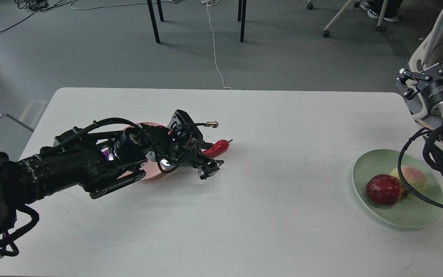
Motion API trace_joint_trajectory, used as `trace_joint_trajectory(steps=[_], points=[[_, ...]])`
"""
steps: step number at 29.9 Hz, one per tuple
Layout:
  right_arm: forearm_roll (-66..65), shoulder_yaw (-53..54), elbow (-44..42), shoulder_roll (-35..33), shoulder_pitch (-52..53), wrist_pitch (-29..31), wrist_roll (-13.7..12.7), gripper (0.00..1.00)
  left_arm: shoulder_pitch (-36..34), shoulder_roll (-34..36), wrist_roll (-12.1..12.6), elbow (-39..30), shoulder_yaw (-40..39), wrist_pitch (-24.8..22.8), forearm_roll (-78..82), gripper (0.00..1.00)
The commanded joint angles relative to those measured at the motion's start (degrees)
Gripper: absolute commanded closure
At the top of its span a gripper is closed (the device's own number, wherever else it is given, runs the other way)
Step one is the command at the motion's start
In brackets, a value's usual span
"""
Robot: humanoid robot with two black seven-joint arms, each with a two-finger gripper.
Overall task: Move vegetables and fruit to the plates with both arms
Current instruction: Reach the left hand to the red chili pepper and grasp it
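Nearest the viewer, the pomegranate (384, 189) and the peach (413, 176) were seen lying together, touching, on the green plate (406, 217), so the fruit half of the job was judged done. Over the table (267, 154), the left gripper (208, 158) was reaching at the chili pepper (217, 146), its fingers set apart on either side of the pepper's near end, though whether they were touching it could not be told. The pink plate (150, 174) lay mostly hidden under that arm; a purple glint there was perhaps the eggplant (106, 154). The pepper would next have to be clamped, lifted and carried back to the pink plate. The right gripper (425, 73) was held high beyond the table's edge, fingers apart and empty. On the floor beyond, chair legs (154, 23) and a white cable (214, 46) were seen, well clear.
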Motion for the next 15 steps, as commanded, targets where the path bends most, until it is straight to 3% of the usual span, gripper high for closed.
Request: trace_joint_trajectory(steps=[1, 15], points=[[0.0, -0.01, -0.01, -0.41, -0.1, 0.0, 0.0, 0.01, -0.52, 0.56, -0.18, -0.06, 0.0, 0.11, -0.22, 0.38], [0.0, -0.01, 0.08, -0.32, -0.1, 0.0, 0.0, 0.01, 2.64, 1.18, 0.08, 0.99, 0.79, 2.05, -0.22, 0.4]])
